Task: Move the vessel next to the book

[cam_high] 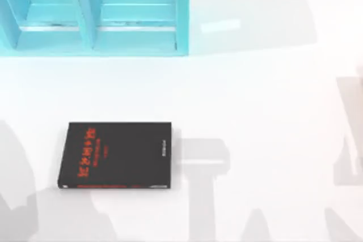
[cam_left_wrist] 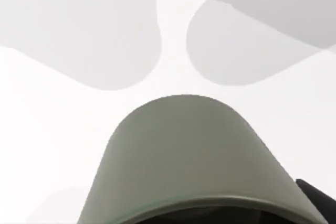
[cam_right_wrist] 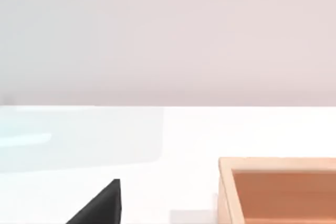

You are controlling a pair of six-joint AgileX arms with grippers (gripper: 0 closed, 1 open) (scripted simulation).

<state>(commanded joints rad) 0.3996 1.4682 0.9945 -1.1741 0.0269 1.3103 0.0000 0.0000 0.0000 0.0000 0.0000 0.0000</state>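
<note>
The book (cam_high: 115,155) lies flat on the white table left of centre, a black cover with red lettering and a thin red line along its near edge. The vessel (cam_left_wrist: 189,156), a plain grey-olive cup with a dark inside, sits right up against the left wrist camera, above the white table. Its rim is nearest the lens. A dark fingertip (cam_left_wrist: 318,198) of my left gripper presses at its side, so the gripper is shut on it.
A turquoise shelf unit (cam_high: 96,12) stands along the back left. The right wrist view shows an open wooden box (cam_right_wrist: 278,187) on the table and a black wedge (cam_right_wrist: 100,205) that I cannot identify. Arm shadows fall across the front of the table.
</note>
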